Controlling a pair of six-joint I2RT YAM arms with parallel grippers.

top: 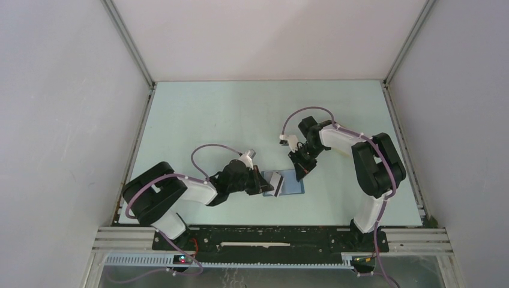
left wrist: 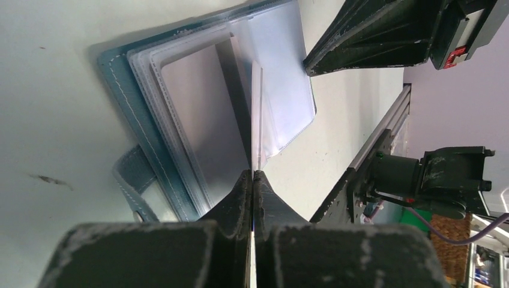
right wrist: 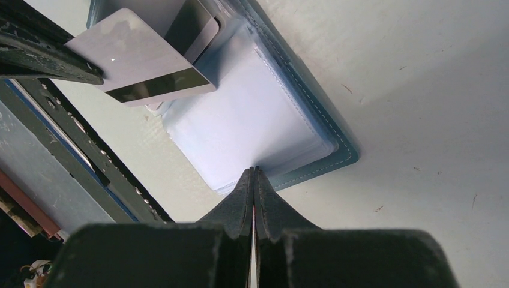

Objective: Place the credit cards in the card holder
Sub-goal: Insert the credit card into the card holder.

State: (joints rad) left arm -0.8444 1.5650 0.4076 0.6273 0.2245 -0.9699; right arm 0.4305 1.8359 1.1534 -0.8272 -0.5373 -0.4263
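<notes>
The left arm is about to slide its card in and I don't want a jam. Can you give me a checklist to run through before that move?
1. The left gripper holds the card: ok, jaws shut on its edge.
2. The card holder lies open with its sleeves exposed: ok.
3. The card's leading edge is lined up with a sleeve mouth: cannot tell.
4. The right gripper is pinning a sleeve open: cannot tell; its jaws are shut at the sleeve edge.
5. The two grippers are apart from each other: ok.
</notes>
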